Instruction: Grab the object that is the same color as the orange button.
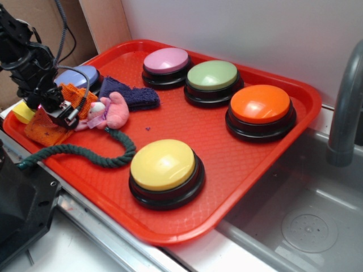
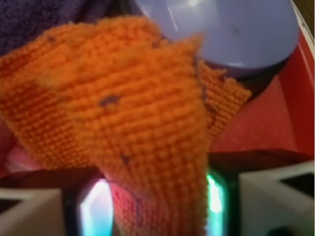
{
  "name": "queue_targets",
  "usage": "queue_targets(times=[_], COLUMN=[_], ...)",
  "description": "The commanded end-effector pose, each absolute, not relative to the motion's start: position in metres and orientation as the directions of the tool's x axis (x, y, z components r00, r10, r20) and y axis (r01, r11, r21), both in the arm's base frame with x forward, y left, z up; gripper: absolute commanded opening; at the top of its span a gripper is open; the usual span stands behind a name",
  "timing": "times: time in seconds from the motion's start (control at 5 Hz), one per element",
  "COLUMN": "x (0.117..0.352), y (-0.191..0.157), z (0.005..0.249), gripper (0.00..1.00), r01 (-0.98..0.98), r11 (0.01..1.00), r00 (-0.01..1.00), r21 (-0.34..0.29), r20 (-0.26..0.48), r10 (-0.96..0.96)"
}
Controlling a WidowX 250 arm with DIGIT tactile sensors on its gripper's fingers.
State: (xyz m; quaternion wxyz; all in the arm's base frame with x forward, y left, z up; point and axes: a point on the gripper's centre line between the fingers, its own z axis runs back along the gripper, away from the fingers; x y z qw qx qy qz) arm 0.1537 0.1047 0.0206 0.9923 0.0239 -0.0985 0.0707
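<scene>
Exterior view: red tray [image 1: 266,164] is the landmark. Gripper [image 1: 62,110] sits over the tray's far-left corner, black arm coming in from the upper left. Orange rag [image 1: 71,96] is bunched between the fingers, with more orange cloth draped down onto the tray's left rim just below. Gripper is clamped on the rag, jaws narrow.

Orange button [image 1: 261,110] sits near the tray's right edge, well apart from the rag. Green button [image 1: 212,79] and pink button [image 1: 166,63] line the tray's back edge; yellow button [image 1: 164,170] is near the front edge. Blue button [image 1: 79,76] is at the back-left of the tray, just beside the gripper. Dark purple cloth [image 1: 133,93] lies between the blue and pink buttons. Pink plush toy [image 1: 110,113] is just right of the gripper, touching a green rope [image 1: 85,150] that curls across the tray's left part and hangs over its front-left rim. A yellow item [image 1: 22,112] sits in the tray's left corner, mostly hidden.

Wrist view: rag [image 2: 128,123] fills the frame, hanging up from between the fingers [image 2: 29,211], dark specks visible. Blue button [image 2: 231,34] is just behind it, purple cloth [image 2: 44,19] at upper left, tray surface [image 2: 261,123] at right.
</scene>
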Motion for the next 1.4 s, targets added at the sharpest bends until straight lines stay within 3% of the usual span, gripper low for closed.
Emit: queue_targets(times=[0.0,0.2,0.4,0.8,1.0,1.2], x=[0.157,0.157,0.158,0.166,0.168,0.168], y=[0.100,0.091,0.062,-0.018,-0.042,-0.037], z=[0.035,0.057,0.097,0.157,0.174,0.173], gripper=[0.00,0.00,0.00,0.00,0.00,0.00], r01=[-0.142,-0.202,-0.195,-0.083,-0.005,0.007], r11=[0.989,0.979,0.979,0.987,0.990,0.992], r00=[0.968,0.969,0.966,0.983,0.992,0.995], r21=[0.036,0.024,-0.056,-0.136,-0.143,-0.126], r20=[0.216,0.149,0.162,0.150,0.123,0.096], r10=[0.131,0.197,0.202,0.103,0.023,0.005])
